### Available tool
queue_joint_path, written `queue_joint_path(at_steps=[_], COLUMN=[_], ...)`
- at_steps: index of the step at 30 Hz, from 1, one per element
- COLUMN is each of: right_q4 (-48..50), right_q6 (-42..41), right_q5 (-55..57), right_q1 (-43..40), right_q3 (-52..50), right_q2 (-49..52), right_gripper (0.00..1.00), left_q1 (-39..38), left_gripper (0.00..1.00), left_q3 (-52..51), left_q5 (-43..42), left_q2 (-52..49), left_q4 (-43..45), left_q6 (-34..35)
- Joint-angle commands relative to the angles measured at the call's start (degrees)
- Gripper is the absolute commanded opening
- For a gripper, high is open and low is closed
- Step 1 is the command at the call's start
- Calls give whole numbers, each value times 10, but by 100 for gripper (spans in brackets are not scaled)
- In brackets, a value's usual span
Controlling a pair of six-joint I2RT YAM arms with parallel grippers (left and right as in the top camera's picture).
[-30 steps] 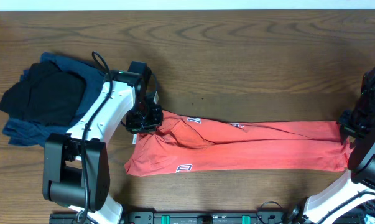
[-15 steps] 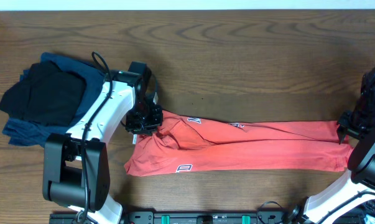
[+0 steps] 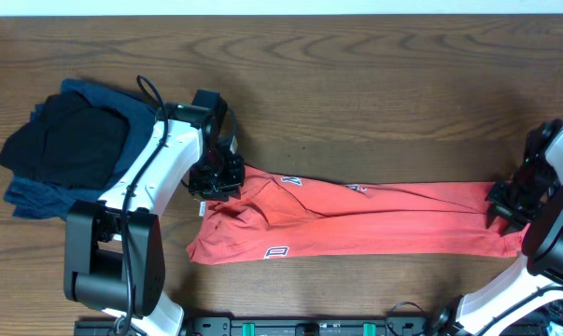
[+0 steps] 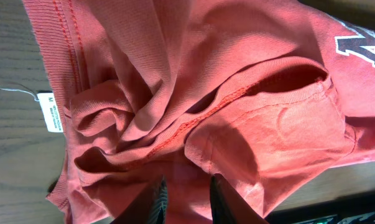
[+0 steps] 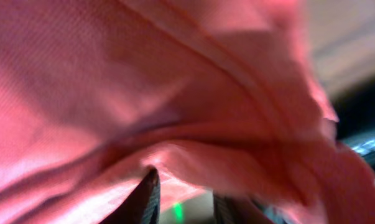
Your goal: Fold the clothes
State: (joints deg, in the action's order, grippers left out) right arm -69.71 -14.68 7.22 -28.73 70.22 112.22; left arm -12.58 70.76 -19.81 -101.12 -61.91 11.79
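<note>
T-shirt (image 3: 374,224): coral red, pulled into a long band across the near side of the table (image 3: 356,84), bunched at its left end.
Left gripper (image 3: 216,182): fingers part open, above the bunched cloth near the white size tag (image 4: 55,112).
Right gripper (image 3: 507,201): at the shirt's right end, its fingers above the cloth.
Dark pile (image 3: 66,149): black and navy garments heaped at far left, apart from the shirt.

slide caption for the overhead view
Left gripper and right gripper are above opposite ends of a coral T-shirt beside piled dark clothes.
</note>
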Motion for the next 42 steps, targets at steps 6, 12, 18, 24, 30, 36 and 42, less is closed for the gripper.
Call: queue_joint_path(at_steps=[6, 12, 18, 24, 30, 36, 42], right_q4=[59, 63, 52, -9, -57, -61, -61], right_q6=[-14, -9, 13, 27, 58, 62, 62], right_q5=[-37, -47, -74, -75, -75, -74, -75], right_q1=[-1, -1, -1, -1, -5, -14, -15], right_q3=[-42, -43, -32, 32, 110, 121, 121], right_q2=[-10, -10, -10, -10, -10, -10, -10], right_gripper=[29, 29, 36, 38, 44, 45, 45], left_q1=[1, -3, -45, -88, -96, -96, -93], left_gripper=[35, 35, 40, 40, 40, 40, 40], left_q3=[29, 50, 46, 23, -18, -72, -136], left_q5=[-11, -77, -80, -78, -24, 0, 0], left_q2=[12, 12, 12, 12, 12, 11, 11], left_q4=[4, 32, 57, 59, 72, 116, 161], left_q6=[-3, -3, -19, -15, 30, 73, 109])
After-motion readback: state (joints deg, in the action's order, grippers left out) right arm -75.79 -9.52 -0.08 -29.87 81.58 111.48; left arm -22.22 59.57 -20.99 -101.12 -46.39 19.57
